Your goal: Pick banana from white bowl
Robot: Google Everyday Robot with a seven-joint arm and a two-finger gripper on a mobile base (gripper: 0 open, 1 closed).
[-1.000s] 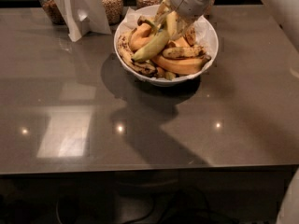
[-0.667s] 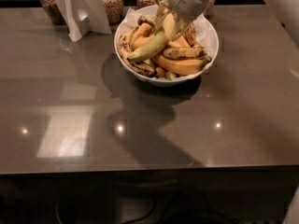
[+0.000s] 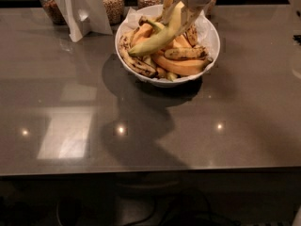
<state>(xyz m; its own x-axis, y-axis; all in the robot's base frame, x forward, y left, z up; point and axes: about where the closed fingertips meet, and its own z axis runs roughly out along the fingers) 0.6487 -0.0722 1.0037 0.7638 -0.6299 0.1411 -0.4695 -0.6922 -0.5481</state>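
Observation:
The white bowl [image 3: 207, 55] stands on the grey table near its far edge and holds several bananas. The pale greenish-yellow banana [image 3: 155, 37] is tilted, its lower end over the bowl's left side and its upper end between the fingers of my gripper [image 3: 178, 9]. The gripper comes down from the top of the view above the bowl and is shut on that banana's upper end. Orange-yellow ripe bananas [image 3: 181, 66] and brown-spotted bananas [image 3: 134, 60] lie in the bowl under it.
A white stand [image 3: 82, 11] sits at the back left of the table. Glass jars of grains [image 3: 112, 3] line the far edge behind the bowl. The table's front edge runs across the lower part of the view.
The greenish-yellow banana has risen a little in the gripper's hold, its lower end lifting off the pile. The gripper has moved slightly upward.

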